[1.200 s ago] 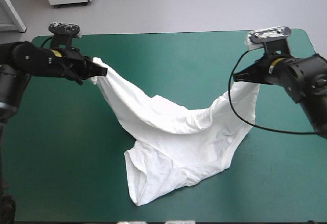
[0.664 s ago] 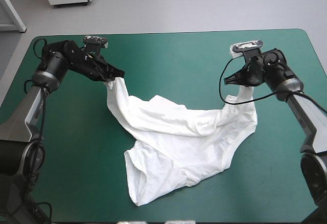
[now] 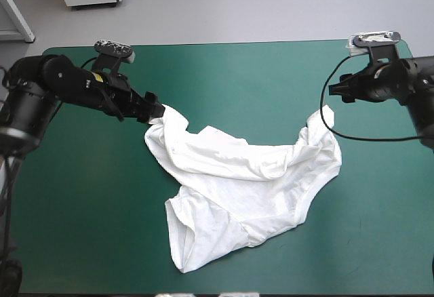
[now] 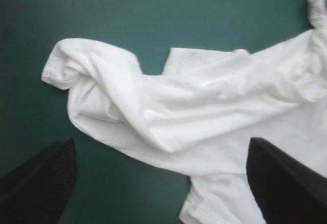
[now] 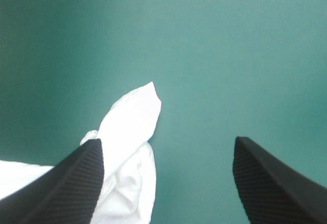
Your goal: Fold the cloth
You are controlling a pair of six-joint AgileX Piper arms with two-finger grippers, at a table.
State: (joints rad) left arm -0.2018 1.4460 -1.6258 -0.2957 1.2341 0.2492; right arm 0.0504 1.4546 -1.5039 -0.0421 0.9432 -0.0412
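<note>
1. The T-shirt lies crumpled mid-desk.
2. In the high view, the left end effector is just beside its far-left corner, and the right end effector is near the far-right corner.
3. Only the wrist views show both pairs of black fingers spread wide, gripping nothing.

The left gripper is hanging at ten o'clock, fingers spread, pointing toward four o'clock. The right gripper is hovering at two o'clock, fingers spread.

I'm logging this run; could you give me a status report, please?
Left gripper open, at edge of T-shirt. Right gripper open, clear of it. T-shirt crumpled on table. Nothing in the way.
</note>
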